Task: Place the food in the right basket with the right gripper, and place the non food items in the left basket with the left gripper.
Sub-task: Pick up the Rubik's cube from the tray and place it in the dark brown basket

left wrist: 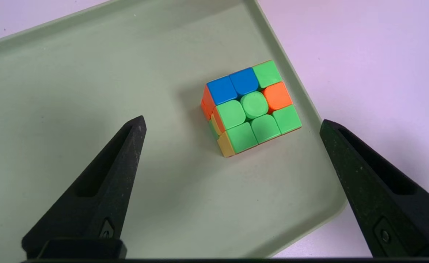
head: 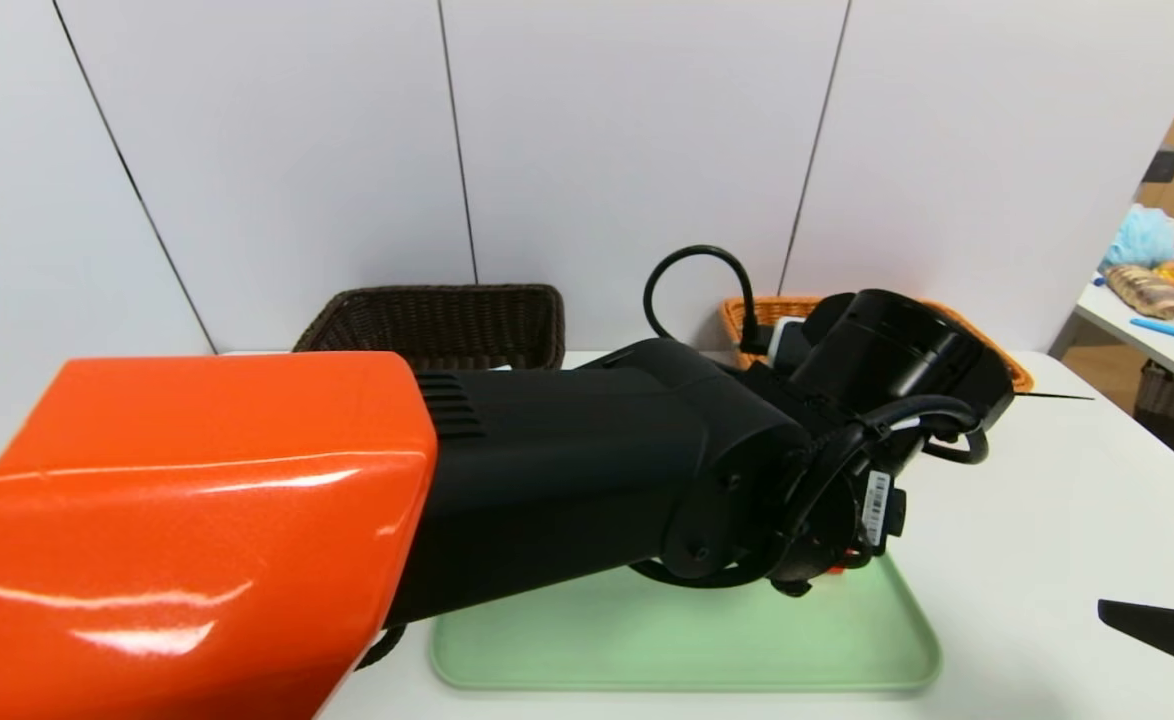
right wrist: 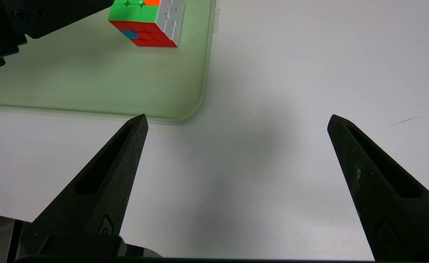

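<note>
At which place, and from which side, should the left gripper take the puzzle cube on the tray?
Best, probably, across two opposite side faces at mid-height, with the left gripper coming from above. The puzzle cube lies flat on the green tray, its top uncovered; flat, parallel sides suit the open jaws. A slight turn should align them.

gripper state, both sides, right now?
Left hand: open, empty, above the puzzle cube on the green tray.
Right hand: open, empty, over the bare table beside the tray.

L arm [head: 587,470] over tray [head: 687,650]
</note>
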